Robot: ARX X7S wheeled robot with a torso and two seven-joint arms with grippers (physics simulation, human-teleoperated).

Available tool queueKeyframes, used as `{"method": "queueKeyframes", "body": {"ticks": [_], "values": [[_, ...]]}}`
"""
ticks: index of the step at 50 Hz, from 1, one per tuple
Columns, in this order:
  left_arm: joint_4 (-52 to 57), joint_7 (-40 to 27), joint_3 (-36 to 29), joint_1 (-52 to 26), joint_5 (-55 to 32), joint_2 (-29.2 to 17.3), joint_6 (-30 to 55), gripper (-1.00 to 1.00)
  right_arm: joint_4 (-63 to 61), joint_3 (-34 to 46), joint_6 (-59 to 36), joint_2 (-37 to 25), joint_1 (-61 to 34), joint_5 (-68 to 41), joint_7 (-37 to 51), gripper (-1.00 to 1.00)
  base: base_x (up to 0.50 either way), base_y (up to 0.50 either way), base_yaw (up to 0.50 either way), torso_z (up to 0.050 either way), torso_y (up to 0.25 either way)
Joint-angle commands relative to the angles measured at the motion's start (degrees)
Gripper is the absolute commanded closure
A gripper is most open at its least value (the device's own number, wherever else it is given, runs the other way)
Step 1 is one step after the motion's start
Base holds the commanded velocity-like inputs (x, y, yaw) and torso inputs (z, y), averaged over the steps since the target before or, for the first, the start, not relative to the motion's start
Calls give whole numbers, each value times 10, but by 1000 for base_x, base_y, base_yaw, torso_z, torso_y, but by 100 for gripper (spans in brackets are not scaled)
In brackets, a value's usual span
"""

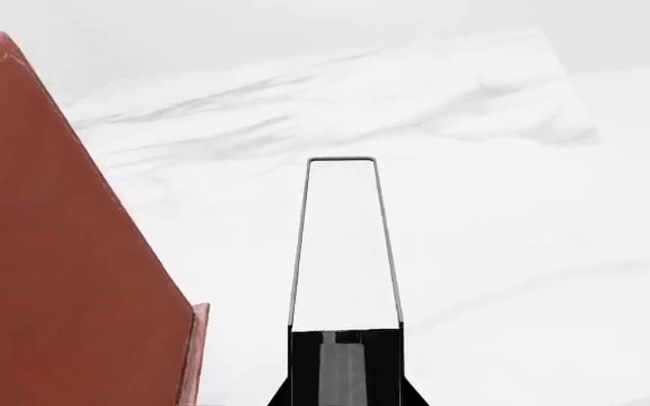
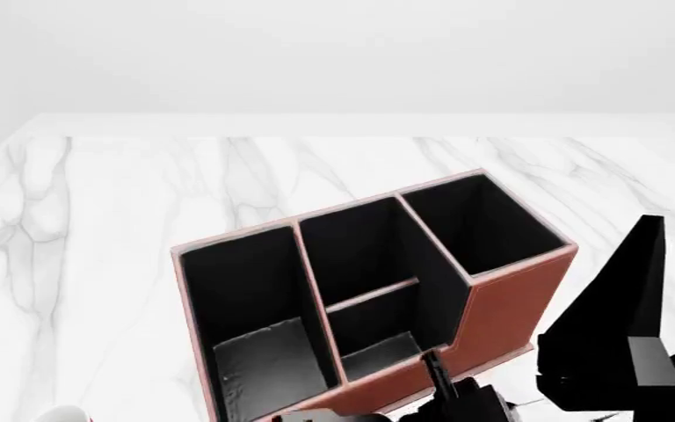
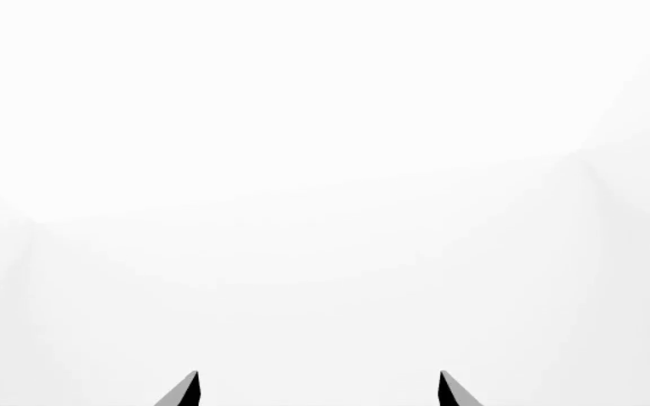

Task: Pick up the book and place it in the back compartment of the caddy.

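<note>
My left gripper (image 1: 342,245) pinches the book (image 1: 344,241) beside the caddy (image 1: 65,254); right jaws spread (idle); I risk clipping its wall, dropping it short.

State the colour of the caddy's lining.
Black, inside the reddish-brown caddy; the head view shows it best.

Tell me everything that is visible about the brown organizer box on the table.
The caddy is a reddish-brown, leather-look rectangular box with black lining and light stitching along its edge. It stands upright on the white marble table, turned at an angle to the head camera. It has three sections: a long undivided cell, a middle section split by a low crossbar, and a square end cell. All cells look empty. One outer wall steps down beside the middle section. In the left wrist view its wall is close by.
</note>
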State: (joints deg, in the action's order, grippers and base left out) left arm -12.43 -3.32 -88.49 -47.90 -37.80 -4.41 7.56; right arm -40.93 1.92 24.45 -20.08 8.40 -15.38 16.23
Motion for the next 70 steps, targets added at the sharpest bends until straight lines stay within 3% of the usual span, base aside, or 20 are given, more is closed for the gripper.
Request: {"method": "queueKeyframes", "body": {"ticks": [1,23,35,52,70], "values": [[117,-46,43,-67,-6,-55,41,100,-3,-9,-2,8,-1,10,-9,-100,0,0,0,0,0],[283,-97,44,-81,-80,-115,129,100,-4,-9,1,4,2,13,-5,-100,0,0,0,0,1],[378,-118,82,-113,-161,-172,161,100,-4,-3,0,3,2,15,-4,-100,0,0,0,0,1],[453,-159,86,-134,-160,-251,191,100,-5,-1,0,0,3,16,0,-100,0,0,0,0,1],[532,-202,78,-147,-169,-305,232,100,3,6,3,0,1,23,0,-100,0,0,0,0,1]]}}
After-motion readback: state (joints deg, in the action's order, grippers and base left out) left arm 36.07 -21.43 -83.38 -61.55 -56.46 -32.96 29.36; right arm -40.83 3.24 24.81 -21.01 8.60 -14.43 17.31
